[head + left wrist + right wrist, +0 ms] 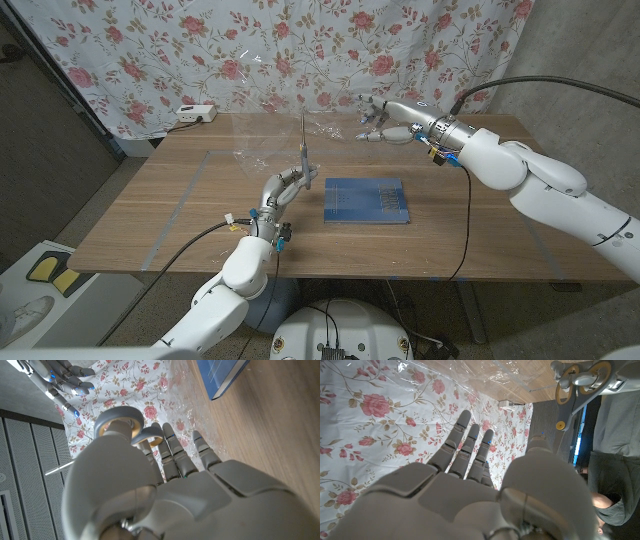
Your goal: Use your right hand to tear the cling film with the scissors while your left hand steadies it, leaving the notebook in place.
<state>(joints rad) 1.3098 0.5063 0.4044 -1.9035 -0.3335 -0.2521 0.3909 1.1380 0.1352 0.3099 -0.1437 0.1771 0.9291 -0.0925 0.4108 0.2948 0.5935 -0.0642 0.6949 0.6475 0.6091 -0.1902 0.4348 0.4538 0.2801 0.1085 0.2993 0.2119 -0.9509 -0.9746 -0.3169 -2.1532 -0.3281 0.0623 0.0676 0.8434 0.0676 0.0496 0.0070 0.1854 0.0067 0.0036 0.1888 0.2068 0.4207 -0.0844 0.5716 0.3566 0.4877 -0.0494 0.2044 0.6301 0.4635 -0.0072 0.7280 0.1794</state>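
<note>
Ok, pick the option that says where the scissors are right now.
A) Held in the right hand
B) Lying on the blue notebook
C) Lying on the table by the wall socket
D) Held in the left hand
D: the left hand grips the scissors with the blades pointing up, while the right hand is at the cling film.

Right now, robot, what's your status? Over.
Left hand grips scissors, blade up. Right hand raised by cling film, grip unclear. Notebook flat, apart from both hands.
</note>
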